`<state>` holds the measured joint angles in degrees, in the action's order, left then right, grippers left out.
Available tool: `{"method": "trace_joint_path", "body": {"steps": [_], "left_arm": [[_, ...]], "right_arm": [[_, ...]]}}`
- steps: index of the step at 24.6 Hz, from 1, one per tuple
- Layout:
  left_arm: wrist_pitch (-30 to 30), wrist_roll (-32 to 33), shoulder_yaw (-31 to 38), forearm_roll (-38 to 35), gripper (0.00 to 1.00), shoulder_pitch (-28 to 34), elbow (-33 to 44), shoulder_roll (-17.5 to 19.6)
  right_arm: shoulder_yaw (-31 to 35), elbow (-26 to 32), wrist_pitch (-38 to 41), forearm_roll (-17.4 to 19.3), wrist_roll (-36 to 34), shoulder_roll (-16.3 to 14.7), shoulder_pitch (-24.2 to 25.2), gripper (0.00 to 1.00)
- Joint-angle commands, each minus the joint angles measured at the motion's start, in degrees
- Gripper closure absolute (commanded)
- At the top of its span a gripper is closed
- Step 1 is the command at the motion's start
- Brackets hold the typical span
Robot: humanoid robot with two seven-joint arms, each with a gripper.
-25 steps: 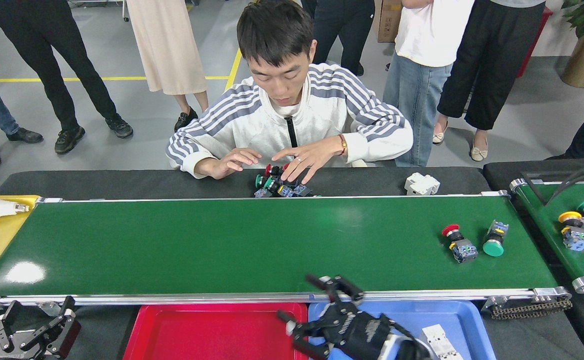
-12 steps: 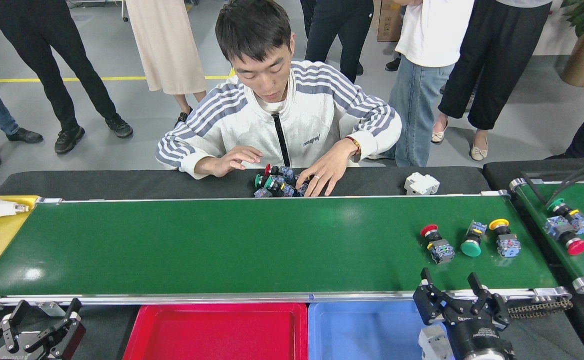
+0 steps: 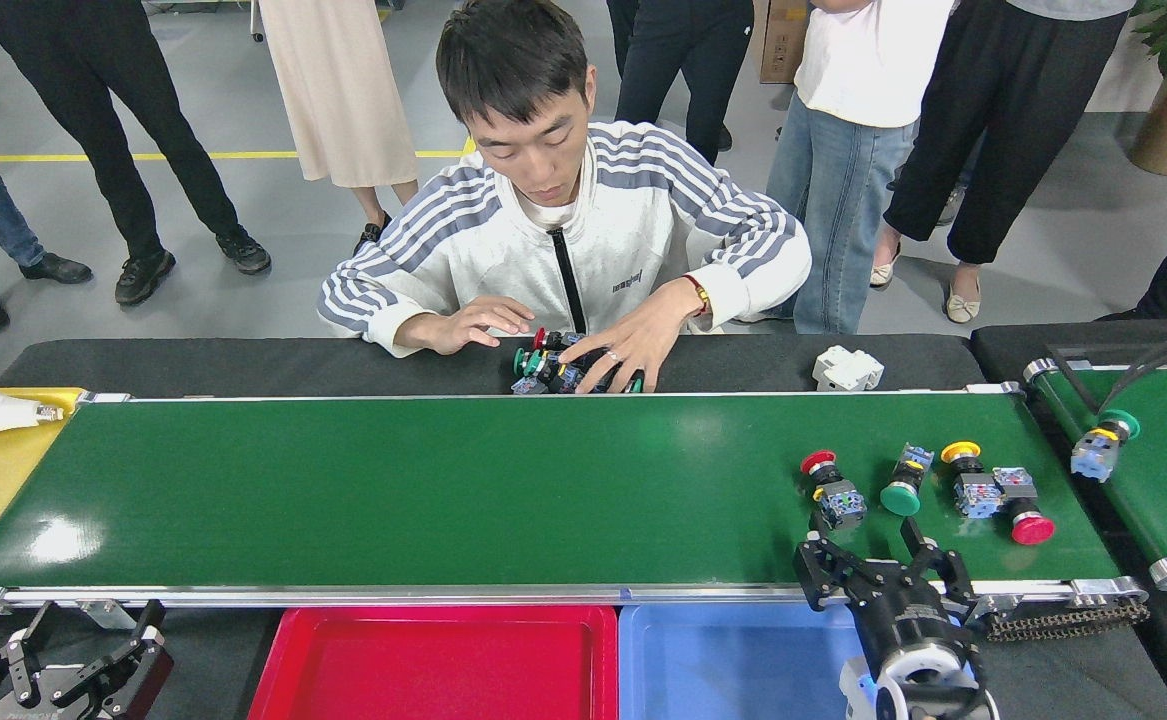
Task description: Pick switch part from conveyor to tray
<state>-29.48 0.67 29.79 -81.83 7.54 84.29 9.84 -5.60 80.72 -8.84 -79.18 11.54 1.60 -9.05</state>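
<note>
Four switch parts sit in a loose row at the right end of the conveyor (image 3: 443, 490). Leftmost is the red-capped switch part (image 3: 829, 487), long axis running near-to-far with a slight tilt, red cap at the far-left end and grey-blue block toward the near rail. Next is the green-capped switch part (image 3: 905, 483), tilted the other way: green cap near-left, block far-right. Then the yellow-capped switch part (image 3: 969, 478), cap at the far end, block nearer. Its block touches or nearly touches the block of a second red-capped one (image 3: 1023, 507), which points its cap near-right.

The right gripper (image 3: 878, 570) hangs over the near rail (image 3: 343, 598), just on the near side of the red- and green-capped parts, fingers (image 3: 811, 575) spread wide and released, holding nothing. The left gripper (image 3: 63, 665) sits low at the bottom left corner below the rail, fingers also apart and empty.

Room-wise: the whole left and middle stretch of the belt is bare green. The parts are bunched close, with small gaps between the first three. The drive chain (image 3: 1063, 622) is exposed at the near right corner, just beside the right gripper. A blue tray (image 3: 733, 660) lies right under that gripper, with a red tray (image 3: 433, 660) touching its left side. A person's hands (image 3: 623, 340) are on a pile of switches on the desk (image 3: 243, 365) behind the far rail, well apart from the gripper.
</note>
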Motion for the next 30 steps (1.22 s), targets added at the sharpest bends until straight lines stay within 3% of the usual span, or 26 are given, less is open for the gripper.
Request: {"method": "trace_joint_path", "body": {"steps": [1, 4, 5, 9, 12, 17, 19, 20, 21, 22, 26, 30], "left_arm": [[0.21, -0.41, 0.27, 0.18, 0.0, -0.25, 0.44, 0.71], [0.21, -0.41, 0.36, 0.18, 0.0, -0.25, 0.44, 0.79], [0.13, -0.41, 0.36, 0.18, 0.0, -0.16, 0.53, 0.79], [0.13, -0.41, 0.44, 0.18, 0.0, -0.16, 0.53, 0.79], [0.13, -0.41, 0.53, 0.18, 0.0, -0.16, 0.53, 0.79], [0.13, -0.41, 0.62, 0.18, 0.0, -0.07, 0.53, 0.79], [0.13, -0.41, 0.62, 0.18, 0.0, -0.16, 0.53, 0.79], [0.13, -0.41, 0.62, 0.18, 0.0, -0.16, 0.53, 0.79], [0.13, -0.41, 0.62, 0.18, 0.0, -0.16, 0.53, 0.79], [0.13, -0.41, 0.62, 0.18, 0.0, -0.16, 0.44, 0.79], [0.13, -0.41, 0.53, 0.18, 0.0, -0.16, 0.53, 0.79], [0.13, -0.41, 0.71, 0.18, 0.0, -0.16, 0.53, 0.79]], "right_arm": [[-1.61, -2.23, -2.33, -0.01, 0.06, -0.28, -2.46, 0.21], [-2.14, -3.64, -1.8, 0.08, 0.06, -0.46, -3.52, 0.69], [-2.31, -3.64, -1.71, 0.08, 0.06, -0.63, -3.43, 0.75], [-4.16, -3.02, -1.62, 0.52, -0.03, -2.04, -3.17, 0.88], [-4.95, 0.41, 1.98, 0.61, -0.12, -1.86, -2.29, 0.9], [-7.59, 9.9, 25.89, 2.36, -0.47, 0.16, 2.72, 0.9], [-9.61, 10.16, 37.14, 3.24, -0.47, 0.77, 3.34, 0.85], [-11.54, 9.99, 42.32, 3.15, -0.2, 0.95, 3.51, 0.64], [-14.88, 9.9, 44.87, 3.15, -0.2, 0.77, 3.86, 0.18], [-17.69, 9.81, 44.96, 3.15, -0.38, 0.77, 4.22, 0.02], [-22.97, 7.61, 45.4, 3.42, -0.47, 1.56, 4.3, 0.02], [-19.72, 8.23, 44.52, 3.68, -0.55, 2.18, 5.62, 0.02]]}}
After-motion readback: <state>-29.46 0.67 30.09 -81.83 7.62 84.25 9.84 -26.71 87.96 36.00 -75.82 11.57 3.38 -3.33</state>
